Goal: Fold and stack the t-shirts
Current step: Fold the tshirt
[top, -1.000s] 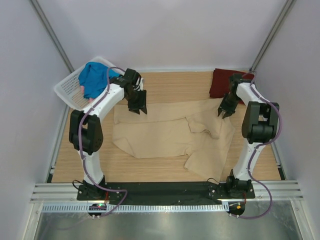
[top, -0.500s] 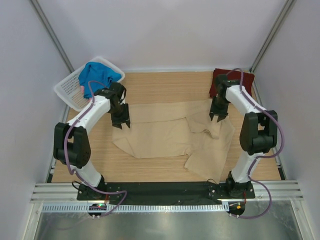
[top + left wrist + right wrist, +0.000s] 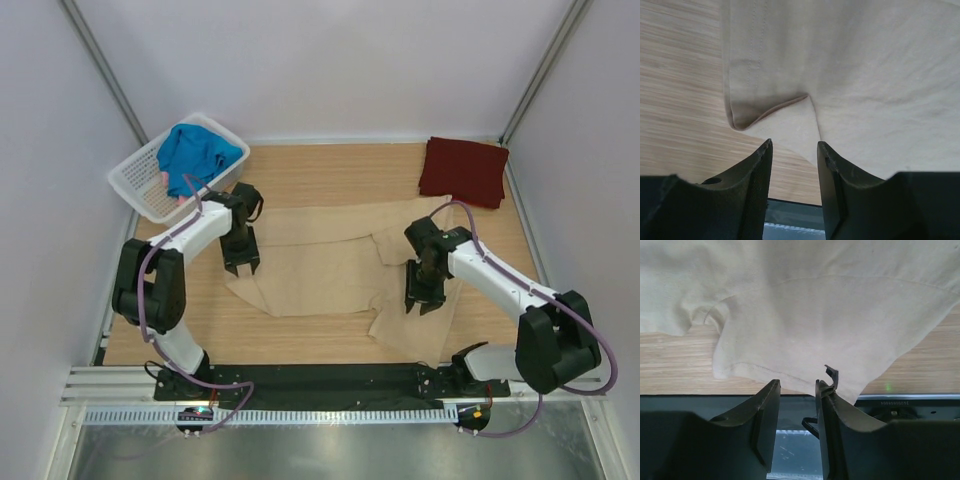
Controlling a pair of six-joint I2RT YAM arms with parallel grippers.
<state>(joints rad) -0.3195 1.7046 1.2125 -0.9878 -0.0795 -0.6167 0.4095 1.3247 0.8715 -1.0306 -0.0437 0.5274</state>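
The large tan t-shirt (image 3: 330, 262) lies spread and rumpled across the middle of the wooden table. My left gripper (image 3: 241, 266) is open just above its left edge; the left wrist view shows a folded hem corner (image 3: 770, 107) ahead of the spread fingers (image 3: 756, 170). My right gripper (image 3: 422, 302) is open and empty over the shirt's lower right part; the right wrist view shows the tan hem (image 3: 765, 371) just past the fingers (image 3: 767, 405). A folded dark maroon t-shirt (image 3: 464, 170) lies at the back right. A bright blue t-shirt (image 3: 195, 152) sits in the basket, with a bit of pink (image 3: 165, 175) beside it.
The white lattice basket (image 3: 138, 185) stands tilted at the back left corner. A black base strip (image 3: 330, 378) and metal rail run along the near table edge. Frame posts rise at both back corners.
Both arms have moved toward me from the back of the shirt. The left gripper now sits at the shirt's left edge, the right one over its lower right part. The shirt has not moved.
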